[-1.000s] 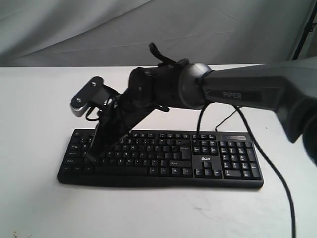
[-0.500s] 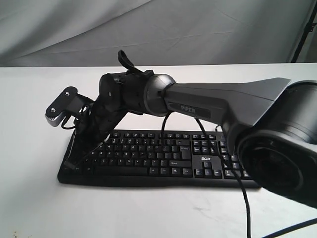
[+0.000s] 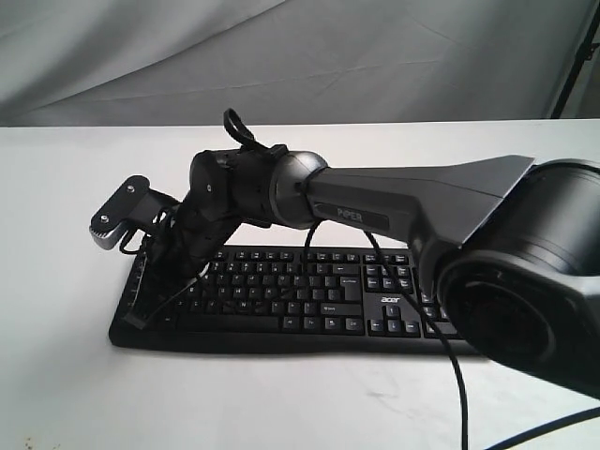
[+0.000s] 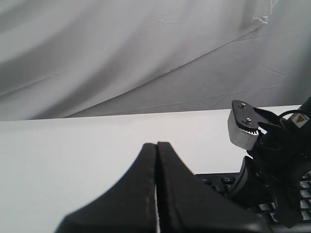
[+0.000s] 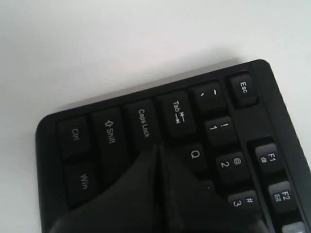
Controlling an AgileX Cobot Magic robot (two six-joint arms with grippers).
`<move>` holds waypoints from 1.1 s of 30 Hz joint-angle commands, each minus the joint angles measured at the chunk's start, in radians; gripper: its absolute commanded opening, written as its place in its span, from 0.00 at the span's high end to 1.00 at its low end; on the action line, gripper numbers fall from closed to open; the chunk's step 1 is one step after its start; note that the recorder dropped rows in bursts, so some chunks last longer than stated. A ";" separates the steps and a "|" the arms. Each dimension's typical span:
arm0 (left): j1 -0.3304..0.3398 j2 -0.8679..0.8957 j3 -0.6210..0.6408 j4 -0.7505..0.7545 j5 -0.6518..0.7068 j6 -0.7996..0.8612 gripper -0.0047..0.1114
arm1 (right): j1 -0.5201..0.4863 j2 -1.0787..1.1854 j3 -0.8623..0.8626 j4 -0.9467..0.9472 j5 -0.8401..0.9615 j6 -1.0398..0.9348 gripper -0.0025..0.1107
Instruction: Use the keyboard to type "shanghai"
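Observation:
The long black keyboard (image 3: 319, 295) lies across the white table, with its number pad and "acer" logo on the right. My right arm reaches across it to its left end. The right gripper (image 3: 139, 314) is shut with nothing in it and slants down onto the leftmost keys. In the right wrist view its tip (image 5: 158, 148) sits between Caps Lock and Q on the keyboard (image 5: 218, 126) and hides the key beneath. I cannot tell if it touches. My left gripper (image 4: 156, 144) is shut and empty, held well above the table, away from the keyboard.
A thin black cable (image 3: 455, 366) hangs from the right arm over the keyboard's right half and the table front. The right arm's silver wrist camera (image 3: 117, 220) sticks out past the keyboard's left end. Grey cloth (image 3: 281, 56) hangs behind the table.
The right arm swung left along the keyboard, carrying its shut fingertips from the left-middle keys to the far-left columns. Over the last half second it only settled slightly.

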 commanded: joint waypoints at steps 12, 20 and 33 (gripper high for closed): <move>-0.006 -0.002 0.002 0.000 -0.006 -0.003 0.96 | -0.069 -0.213 0.167 -0.130 0.045 0.075 0.98; -0.006 -0.002 0.002 0.000 -0.006 -0.003 0.96 | -0.141 -0.330 0.475 -0.019 -0.168 0.007 0.98; -0.006 -0.002 0.002 0.000 -0.006 -0.003 0.96 | -0.157 -0.311 0.490 -0.008 -0.186 0.003 0.98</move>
